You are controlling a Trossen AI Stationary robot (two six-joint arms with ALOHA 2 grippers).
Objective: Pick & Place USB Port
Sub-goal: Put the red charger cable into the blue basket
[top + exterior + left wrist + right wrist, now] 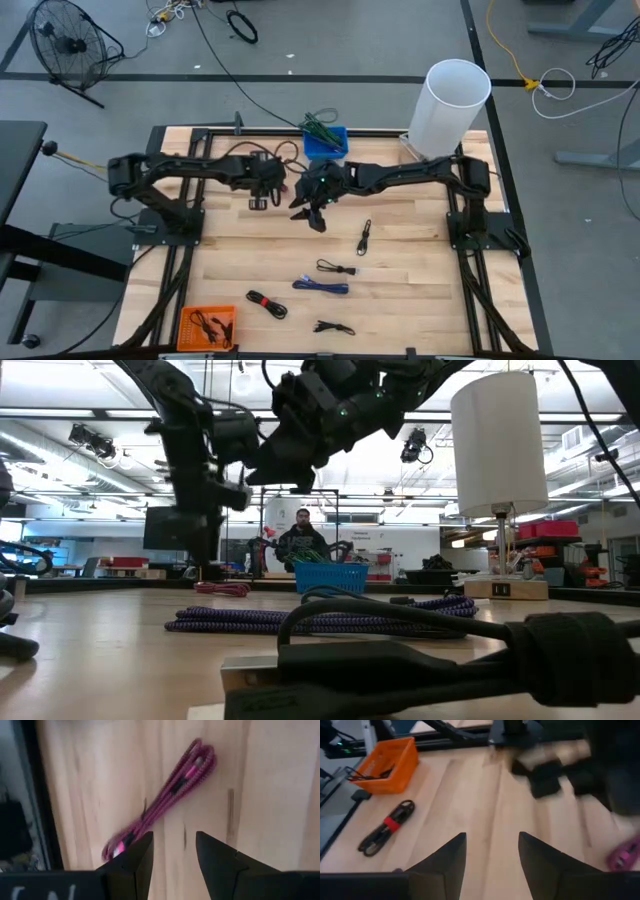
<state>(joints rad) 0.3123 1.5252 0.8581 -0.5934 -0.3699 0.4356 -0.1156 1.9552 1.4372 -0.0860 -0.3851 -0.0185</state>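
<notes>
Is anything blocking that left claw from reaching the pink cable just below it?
Nothing visible does. In the left wrist view the left gripper hangs open above the bundled pink cable, which lies alone on bare wooden table. The right gripper is close beside it, but not between the fingers and the cable.

Blur and cut-offs all round

Low view: the nearest black cable (pixel 420 660) runs off the picture's edge, its plug too blurred to read. Right wrist view: the other arm (pixel 555 765) is smeared, and the pink cable (pixel 624 855) is clipped at the border.
</notes>
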